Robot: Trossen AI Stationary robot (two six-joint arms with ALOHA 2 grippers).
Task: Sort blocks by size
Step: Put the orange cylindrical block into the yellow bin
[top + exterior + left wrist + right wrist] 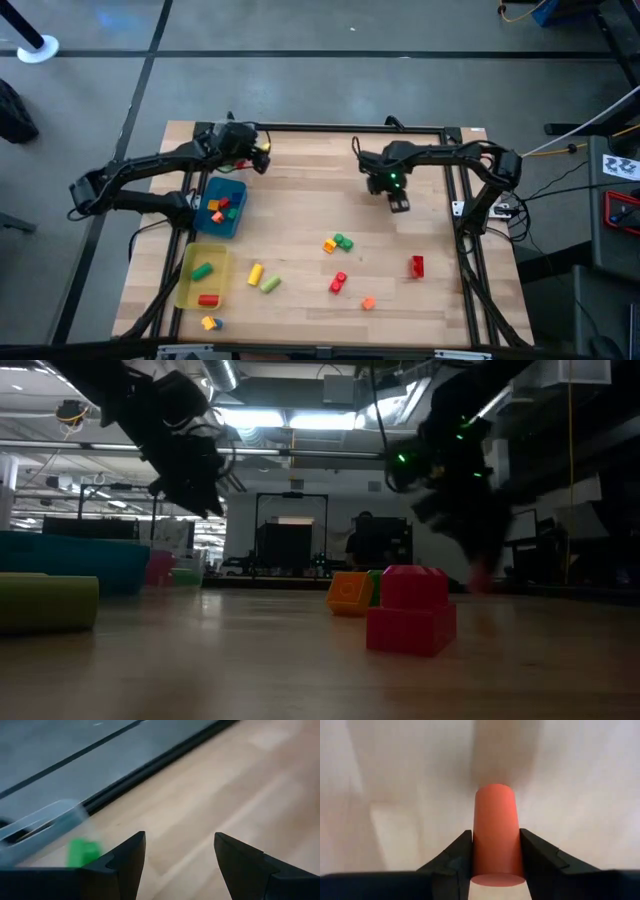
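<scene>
jaws of the right gripper (496,855) were clamped on a red cylinder (496,840), one dark finger pressed against each of its sides, the cylinder sticking out forward past the fingertips. in the high view this right gripper (398,200) sat upper centre-right of the frame, above bare wood, its arm reaching in from the right edge of the table (300,215) and bending at the elbow near the right rail. jaws of the left gripper (180,857) stood wide apart with nothing between them, over pale wood near the table's dark edge rail; a green block (82,852) and a clear tray (40,822) showed blurred beside one finger. in the high view the left gripper (258,158) was at the upper left of the table, just above the blue tray (236,222), its arm folded back toward the left edge.

loose blocks lay across the lower middle of the high view: a green and orange pair (338,243), a red pair (339,283), an orange piece (368,303), a red brick (417,266), and a yellow cylinder (255,273). the blue tray held several pieces; the yellow tray (190,285) at lower left held a green and a red one.

no readable writing or labels showed anywhere.
</scene>
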